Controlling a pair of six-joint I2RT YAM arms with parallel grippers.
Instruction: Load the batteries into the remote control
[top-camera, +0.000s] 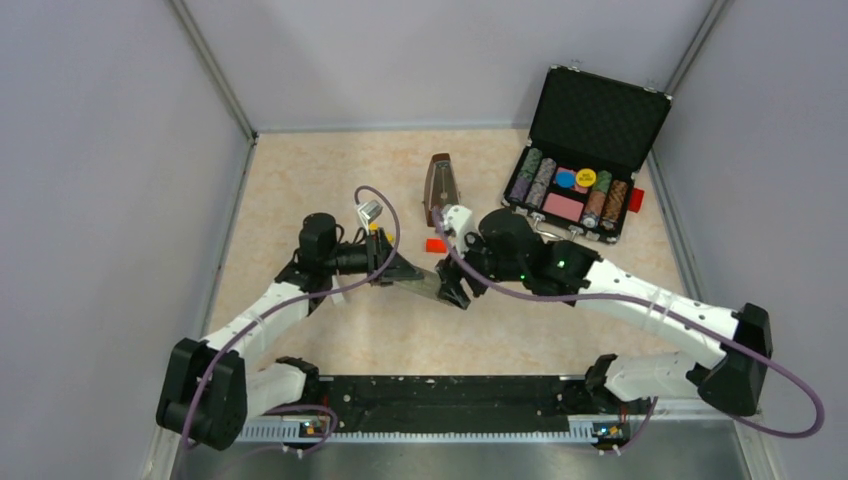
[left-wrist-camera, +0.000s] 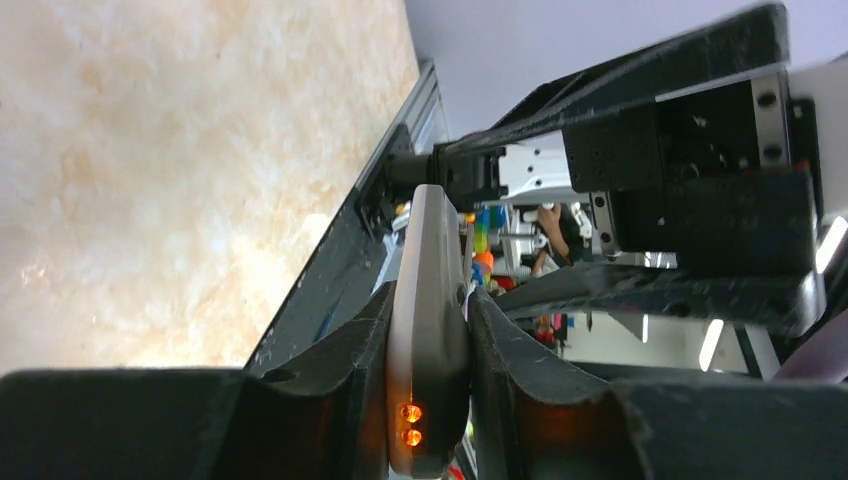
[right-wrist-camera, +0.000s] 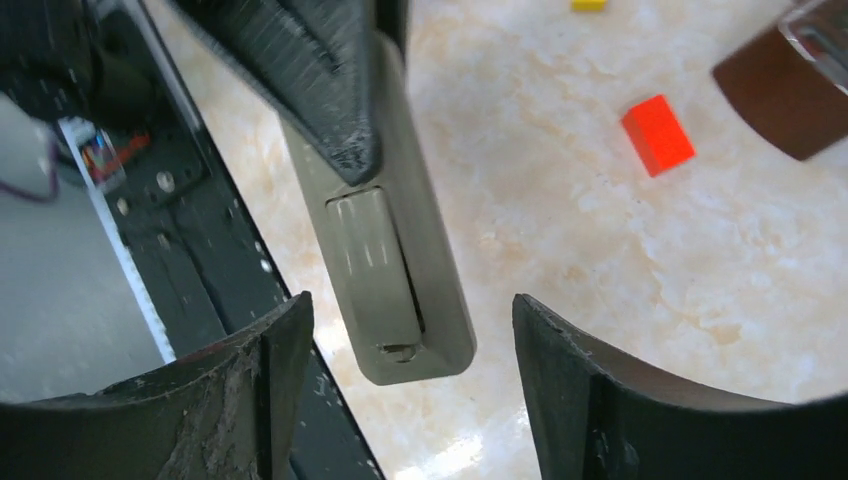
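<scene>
Remote control (left-wrist-camera: 428, 300) clamped edgewise in the left gripper (left-wrist-camera: 428, 340), above the counter (right-wrist-camera: 600, 250). Right gripper (right-wrist-camera: 410, 315) released; its jaws flank the remote's free end without touching.

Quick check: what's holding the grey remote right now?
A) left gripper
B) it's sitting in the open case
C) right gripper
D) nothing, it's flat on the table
A: the left gripper is clamped on both sides of the remote control, while the right gripper stands open around its free end, with a gap on each side.
</scene>
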